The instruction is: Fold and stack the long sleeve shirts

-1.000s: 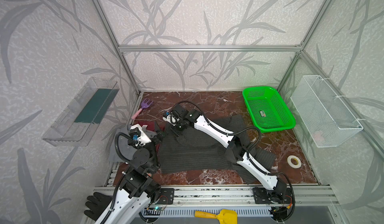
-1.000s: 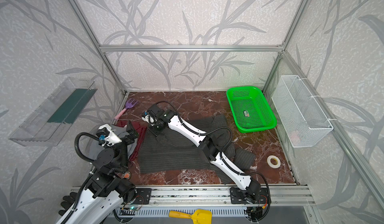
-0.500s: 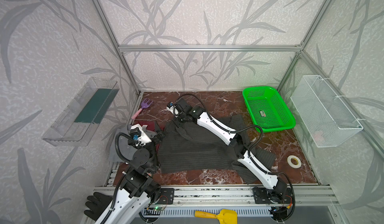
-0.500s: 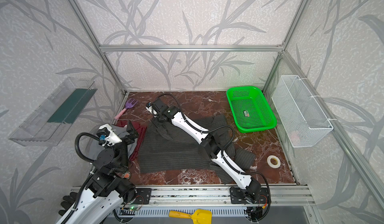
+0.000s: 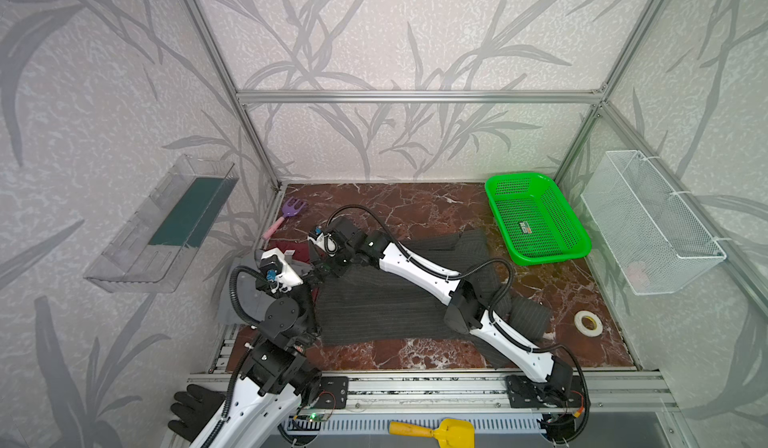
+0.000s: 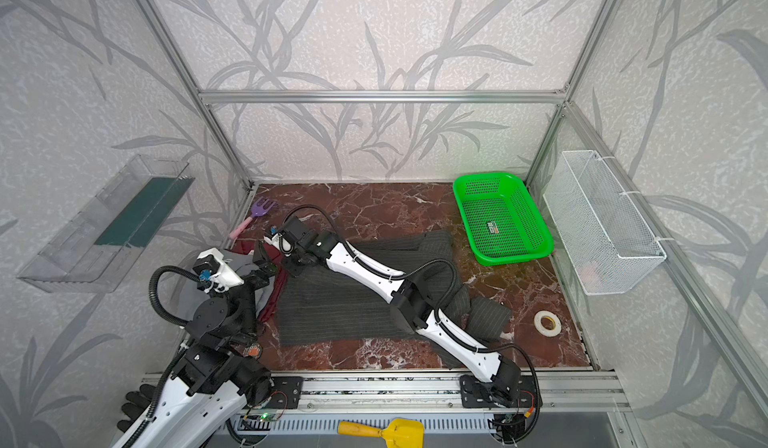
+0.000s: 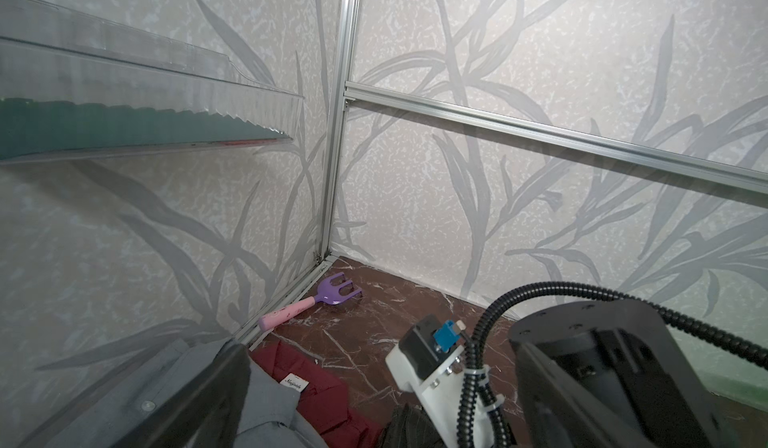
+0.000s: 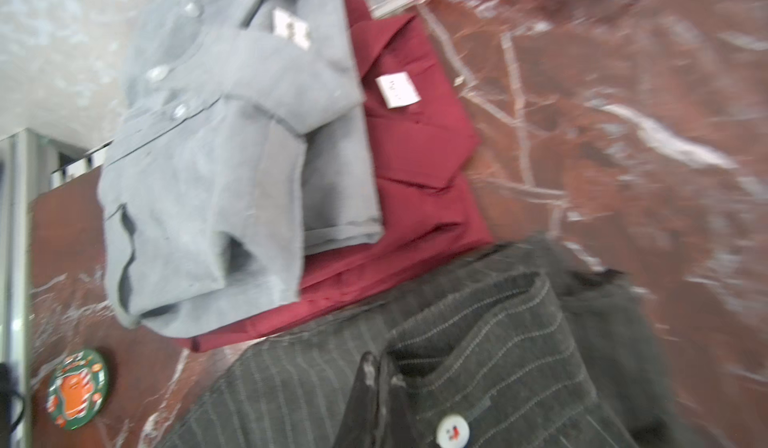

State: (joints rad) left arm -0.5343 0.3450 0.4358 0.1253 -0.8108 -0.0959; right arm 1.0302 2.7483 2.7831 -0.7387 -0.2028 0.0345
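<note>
Right gripper (image 8: 376,387) jaws are pinched shut on a fold of the striped shirt (image 5: 386,304) at its far left corner. The shirt lies spread across the middle of the table (image 5: 415,213). Left gripper (image 6: 261,268) jaws stand wide apart above the left edge, where the folded grey shirt (image 8: 232,142) lies partly on the red shirt (image 8: 415,142).

top views: high, front, looking down | wrists: low, both see red shirt (image 7: 324,404) (image 8: 415,154)
</note>
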